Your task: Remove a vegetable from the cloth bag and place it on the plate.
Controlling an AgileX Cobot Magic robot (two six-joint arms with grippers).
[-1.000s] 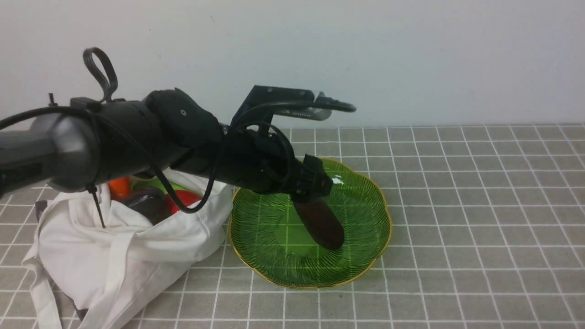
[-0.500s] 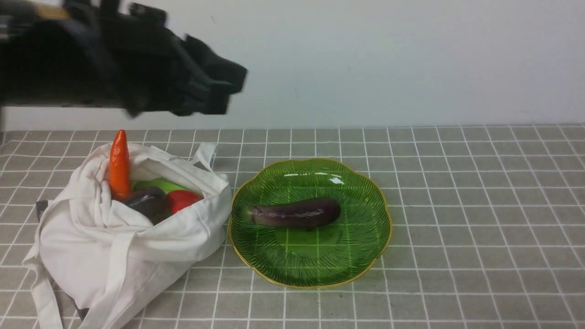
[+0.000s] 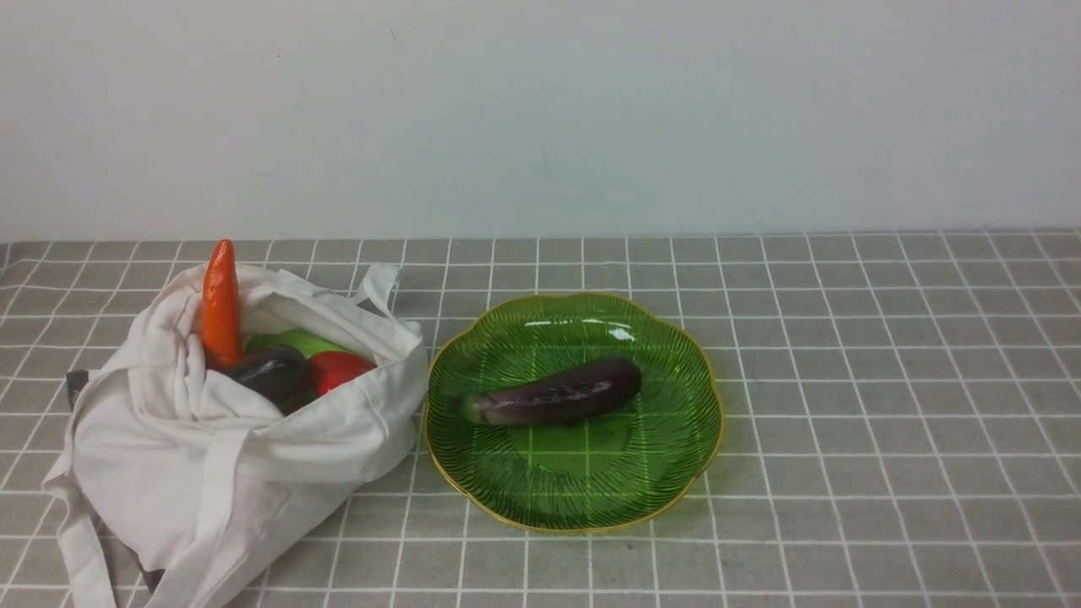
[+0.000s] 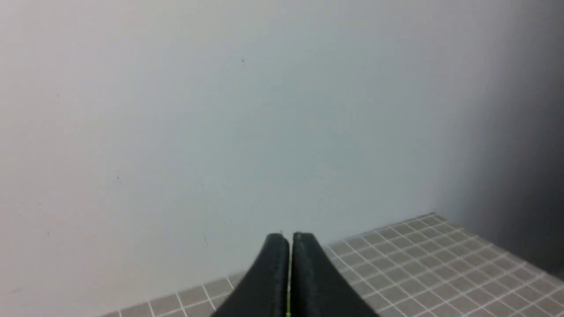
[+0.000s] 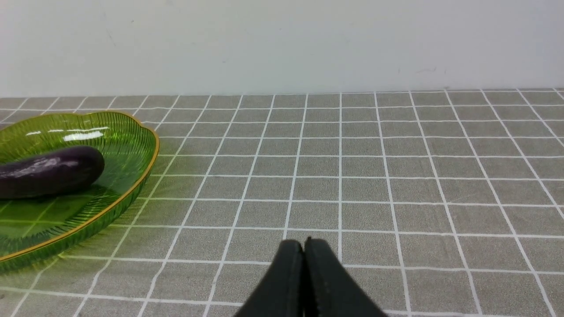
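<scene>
The long dark purple eggplant lies on its side in the green plate, stem end toward the cloth bag; it also shows in the right wrist view on the plate. The white cloth bag sits left of the plate, mouth open. Neither arm shows in the front view. My left gripper is shut and empty, raised and facing the wall. My right gripper is shut and empty, low over the tablecloth to the right of the plate.
An orange carrot sticks up out of the bag, beside a rounder dark purple vegetable, a red one and a green one. The grey checked tablecloth ends at a white wall behind.
My left gripper let go of the eggplant over the plate and drew back up and left, out of the front view. The eggplant fell flat and rolled slightly.
</scene>
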